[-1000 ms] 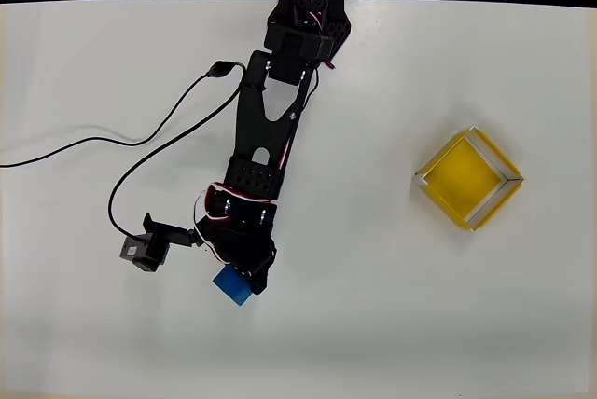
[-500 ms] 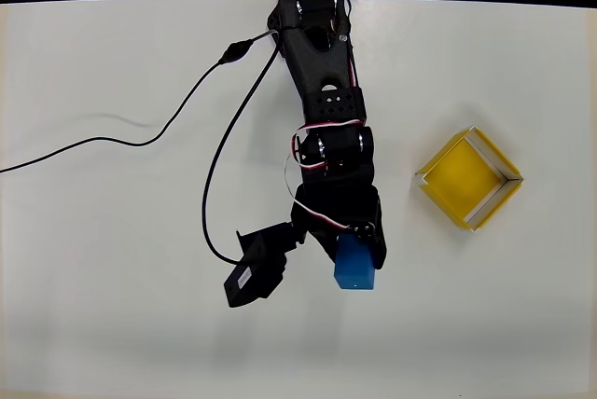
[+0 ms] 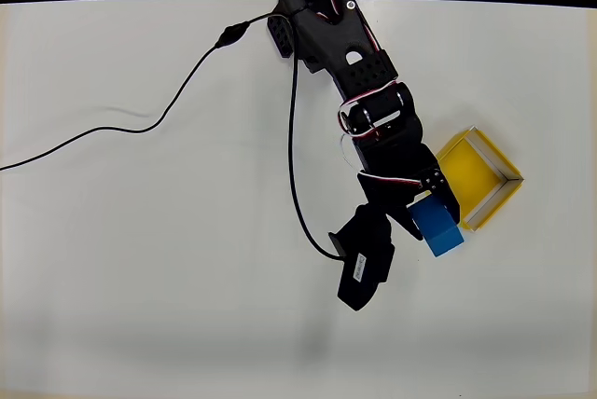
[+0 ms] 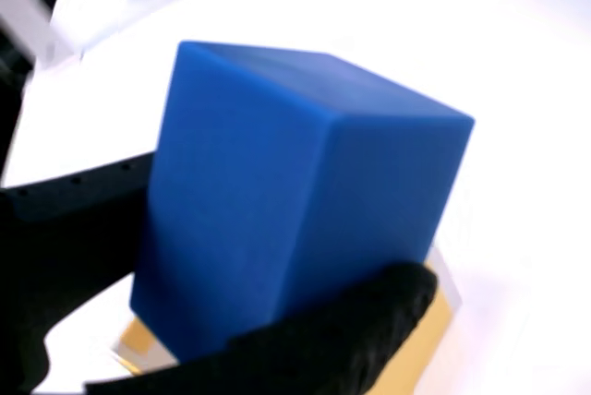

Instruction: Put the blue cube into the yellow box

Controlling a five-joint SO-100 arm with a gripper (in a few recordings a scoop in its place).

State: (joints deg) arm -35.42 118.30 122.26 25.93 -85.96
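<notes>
Right up close in the wrist view, the blue cube [image 4: 295, 192] takes up the middle of the frame, tilted, one corner edge running top to bottom just right of centre. It reads as slightly oblong, and its long axis stands roughly upright in this view, leaning a little to the right at the top. The black gripper [image 4: 231, 321] has it: one finger [image 4: 342, 340] curls across the lower right of the block, the other presses from the lower left, so the jaws are closed down to the block's width with the blue cube pinched between them. The block's lower end is hidden behind those fingers. Just beneath, a sliver of the yellow box [image 4: 434, 317] peeks out at lower right, and another scrap of yellow at lower left; the rest is covered by the block. The background is washed out white and blurred, and a dark smear at the top left is too soft to name.

From the overhead view, the blue cube [image 3: 437, 229] sits at right of centre, its long axis running diagonally from upper left to lower right. It is partly tucked under the gripper [image 3: 422, 217], just beside the lower left wall of the yellow box [image 3: 485, 196], not over its floor. The black arm [image 3: 350, 54] reaches down from the top centre. A black camera module [image 3: 364, 264] hangs lower left of the cube, its cable [image 3: 140, 130] trailing across the white table [image 3: 140, 278] to the left edge.
</notes>
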